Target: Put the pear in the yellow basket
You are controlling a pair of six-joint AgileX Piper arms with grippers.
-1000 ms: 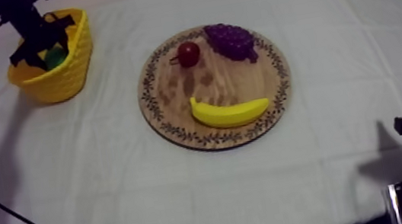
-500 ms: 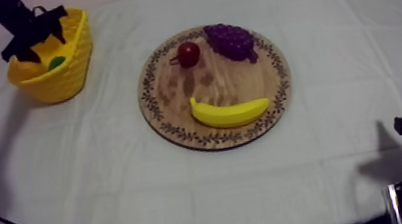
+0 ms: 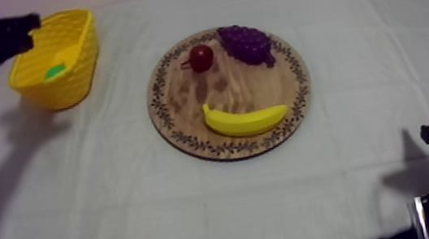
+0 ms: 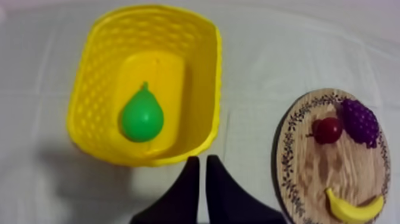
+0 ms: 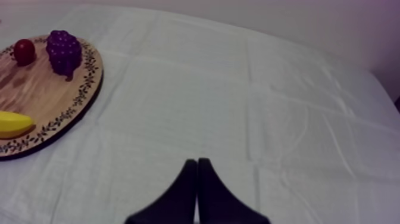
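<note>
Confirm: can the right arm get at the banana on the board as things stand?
Probably yes. The banana lies on the board apart from the grapes, with only bare cloth between it and the right gripper, which is shut and would need to open.

Cloth (image 3: 114, 194) is looking like matt fabric w/ soft creases. Basket (image 4: 83, 95) is coming across as yellow plastic: lattice walls, smooth floor. Pear (image 4: 142, 117) is looking smooth & plastic-y, slight sheen. Board (image 3: 182, 101) is showing wood grain, matt finish. Banana (image 3: 246, 118) & small red fruit (image 3: 201, 56) are looking smooth, grapes (image 3: 247, 43) bumpy. Left gripper (image 4: 201, 159) & right gripper (image 5: 197, 162) are reading matt black.
</note>
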